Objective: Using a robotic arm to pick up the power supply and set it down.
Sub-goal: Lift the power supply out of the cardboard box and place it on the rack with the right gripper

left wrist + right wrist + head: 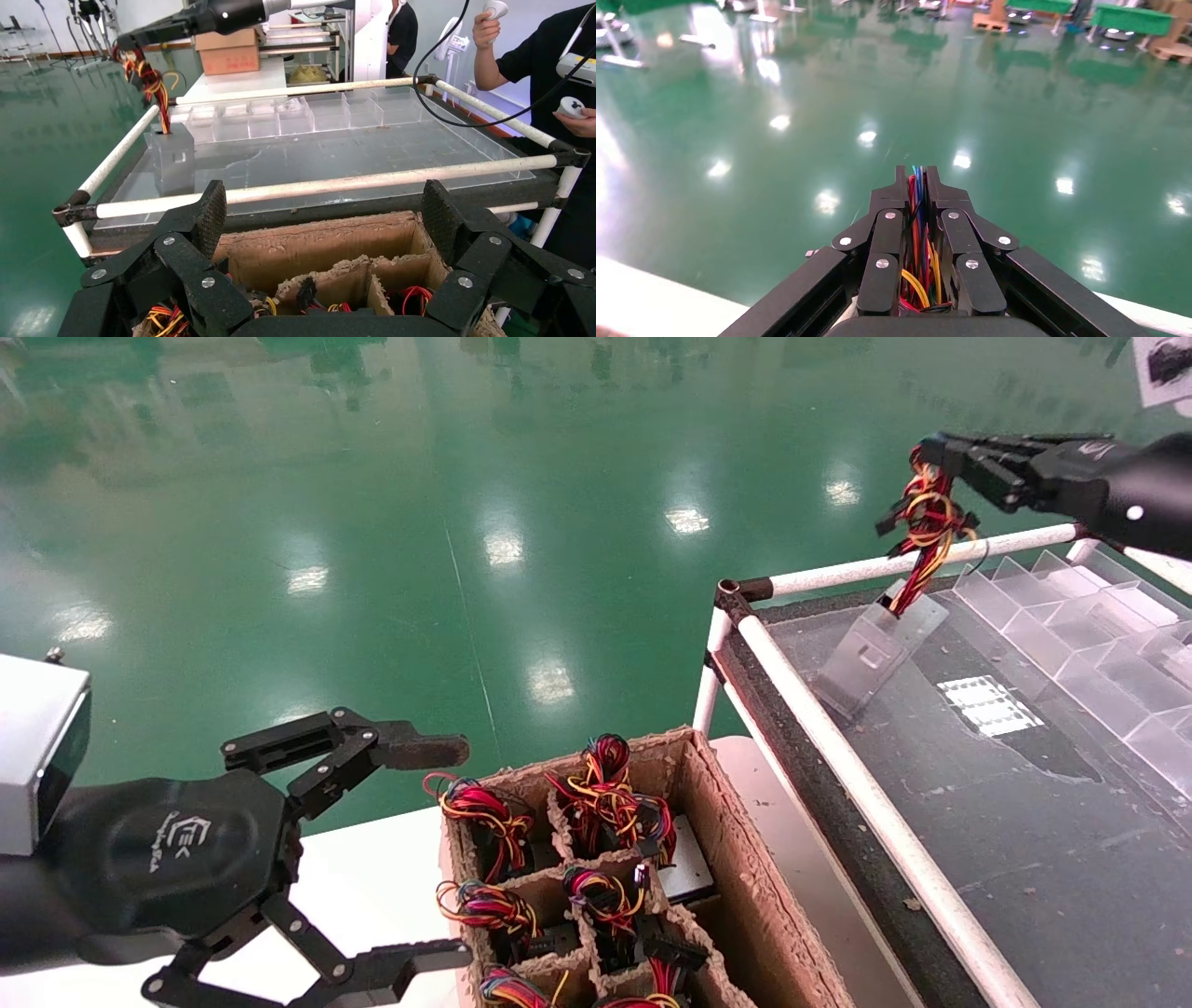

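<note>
The right gripper (931, 453) is extended over the far-left corner region of the table (1024, 822), above its white rail (922, 561). Its jaws are clenched on the wire bundle (927, 523) of the power supply (875, 649). In the right wrist view the coloured wires (918, 232) run between the closed fingers (884, 253).

The power supply hangs from the wires below the gripper. It is tilted in the head view, with its lower edge at or just above the table surface; contact cannot be confirmed. In the left wrist view the supply (172, 158) appears upright near the table's corner, just inside the rail (316, 186).

Clear dividers (1080, 645) occupy the right side of the table, apart from the supply.

The left gripper (424, 850) is beside the cardboard box (736, 877), at its left side, with jaws released and spread wide. It holds nothing. In the left wrist view its fingers (204, 217) frame the box (323, 246).

The box is divided into compartments. Several compartments contain further units with red, yellow and black wire bundles (605, 794).

A person (541, 77) holding controllers stands beyond the table in the left wrist view.
</note>
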Motion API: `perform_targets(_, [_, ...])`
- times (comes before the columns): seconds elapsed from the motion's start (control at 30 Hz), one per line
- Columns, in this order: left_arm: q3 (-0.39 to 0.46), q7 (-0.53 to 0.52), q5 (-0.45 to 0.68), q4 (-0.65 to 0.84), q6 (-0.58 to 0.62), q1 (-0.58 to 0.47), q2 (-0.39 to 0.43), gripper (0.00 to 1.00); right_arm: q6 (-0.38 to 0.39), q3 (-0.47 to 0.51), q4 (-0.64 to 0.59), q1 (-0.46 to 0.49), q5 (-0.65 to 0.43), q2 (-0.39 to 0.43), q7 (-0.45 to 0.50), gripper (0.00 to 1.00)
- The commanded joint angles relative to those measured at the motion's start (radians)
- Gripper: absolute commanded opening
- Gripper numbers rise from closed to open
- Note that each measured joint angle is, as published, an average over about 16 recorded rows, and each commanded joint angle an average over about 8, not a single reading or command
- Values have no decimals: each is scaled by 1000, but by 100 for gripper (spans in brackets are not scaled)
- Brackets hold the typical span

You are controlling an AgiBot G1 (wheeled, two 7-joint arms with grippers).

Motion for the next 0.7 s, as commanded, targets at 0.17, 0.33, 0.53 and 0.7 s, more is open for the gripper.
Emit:
perform_targets(0.17, [0, 0, 0, 0, 0, 0, 0, 100, -10, -18, 5, 1, -26, -9, -25, 0])
perform_targets(0.33, [0, 0, 0, 0, 0, 0, 0, 100, 10, -27, 3, 4, -40, -30, -45, 0])
perform_targets(0.53, [1, 0, 0, 0, 0, 0, 0, 100, 24, -32, 2, 8, -46, -62, -57, 0])
perform_targets(0.7, [1, 0, -1, 0, 0, 0, 0, 100, 32, -35, 3, 11, -51, -92, -65, 0])
